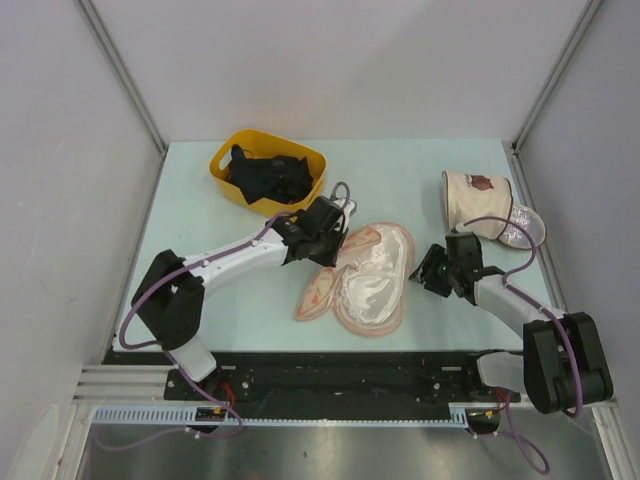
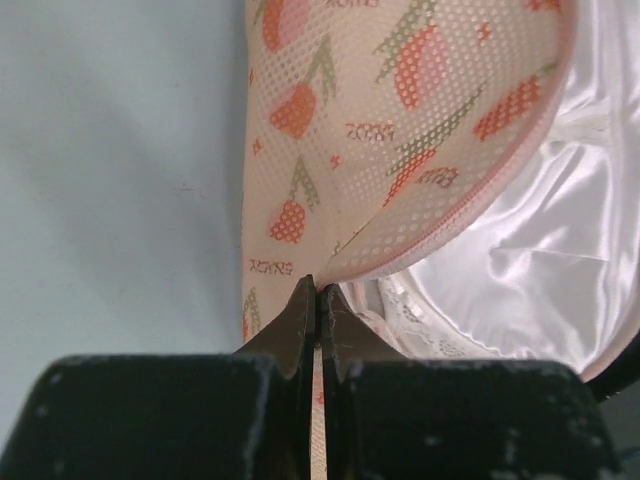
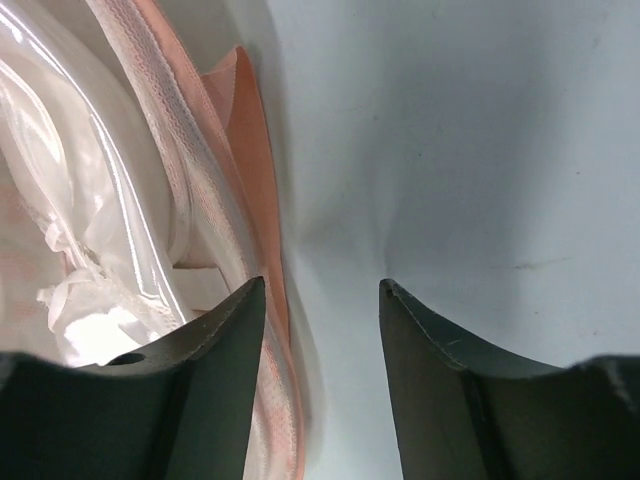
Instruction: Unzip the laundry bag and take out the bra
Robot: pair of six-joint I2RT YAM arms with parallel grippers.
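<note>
Pinching the mesh rim of the peach-pink laundry bag (image 2: 400, 100) at its 11 o'clock edge, the left gripper (image 2: 318, 290) has its jaws pressed together on the fabric; the bag lies unzipped mid-way across the table (image 1: 250, 300), the white satin bra (image 1: 375, 280) nested inside; the right gripper (image 3: 322, 290) hovers at the 3 o'clock rim, jaws apart, holding nothing; a yellow basket (image 1: 225, 165) sits at 11 o'clock.

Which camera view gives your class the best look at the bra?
The top external view: it shows nearly all of the white bra lying in the opened laundry bag. The left wrist view shows only a shiny part of the bra; the right wrist view shows just a glossy sliver.
</note>
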